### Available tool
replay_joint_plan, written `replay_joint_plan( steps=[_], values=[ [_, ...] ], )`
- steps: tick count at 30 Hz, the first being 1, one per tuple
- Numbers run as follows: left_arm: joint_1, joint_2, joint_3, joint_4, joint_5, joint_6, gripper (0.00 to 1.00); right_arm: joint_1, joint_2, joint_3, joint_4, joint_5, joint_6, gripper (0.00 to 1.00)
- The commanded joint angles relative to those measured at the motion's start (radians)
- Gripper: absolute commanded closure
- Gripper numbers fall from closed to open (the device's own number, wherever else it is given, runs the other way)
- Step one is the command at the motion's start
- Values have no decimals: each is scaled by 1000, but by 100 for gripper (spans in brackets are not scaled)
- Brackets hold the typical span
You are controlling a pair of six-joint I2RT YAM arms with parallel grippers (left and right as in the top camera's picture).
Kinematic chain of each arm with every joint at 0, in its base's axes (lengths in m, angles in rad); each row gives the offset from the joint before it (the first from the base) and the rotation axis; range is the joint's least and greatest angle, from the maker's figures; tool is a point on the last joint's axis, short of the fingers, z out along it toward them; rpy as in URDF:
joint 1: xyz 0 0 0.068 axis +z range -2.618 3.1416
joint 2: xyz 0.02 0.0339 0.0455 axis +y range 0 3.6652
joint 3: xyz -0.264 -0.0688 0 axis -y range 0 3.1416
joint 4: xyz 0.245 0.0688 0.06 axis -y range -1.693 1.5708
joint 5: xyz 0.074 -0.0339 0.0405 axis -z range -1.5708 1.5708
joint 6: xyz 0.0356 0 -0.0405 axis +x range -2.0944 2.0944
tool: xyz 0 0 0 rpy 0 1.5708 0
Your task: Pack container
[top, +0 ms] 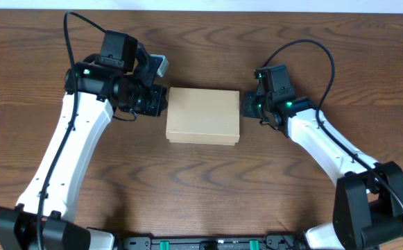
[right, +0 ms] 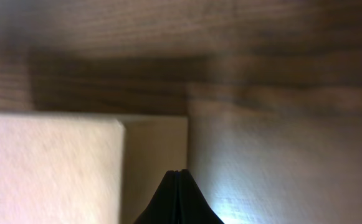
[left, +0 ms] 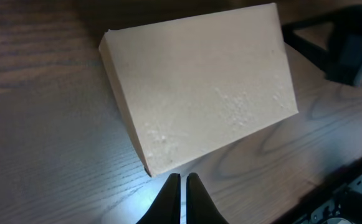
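Left arm [top: 69, 149]: white links with black joints, reaching in from the near left corner; a black cable [top: 68, 38] looped above it.
Left gripper [top: 158, 101]: sat at the left short side of the box, just beside it; whether it touched could not be told from above. In the left wrist view the gripper [left: 182, 184] had its two dark fingers drawn together with only a thin slit between them, holding nothing, the tips just off the near corner of the box.
Box [top: 203, 116]: plain tan cardboard, rectangular, lying flat at the middle of the table between the two grippers, lid down, top unmarked. Left wrist view showed the box [left: 199, 87] whole, set at a slant; right wrist view showed the box [right: 50, 168] blurred, one corner only.
Right gripper [top: 247, 104]: sat at the right short side of the box, just beside it. In the right wrist view the gripper [right: 179, 179] had its fingers pressed together to one point, holding nothing, by the box's side wall.
Right arm [top: 326, 142]: white and black, reaching in from the near right corner.
Table [top: 201, 194]: dark brown wood grain.
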Motion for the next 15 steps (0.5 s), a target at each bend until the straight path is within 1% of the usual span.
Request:
replay_joint_plan(
  steps=[1, 6, 15],
  values=[
    [2, -28, 2, -11, 15, 1, 94, -6, 20, 0, 43, -36, 14, 99],
    [2, -31, 2, -25, 14, 18, 94, -6, 47, 0, 102, -89, 3, 99],
    [3, -31, 2, -29, -2, 27, 94, -6, 51, 0, 116, -152, -42, 99]
  ],
)
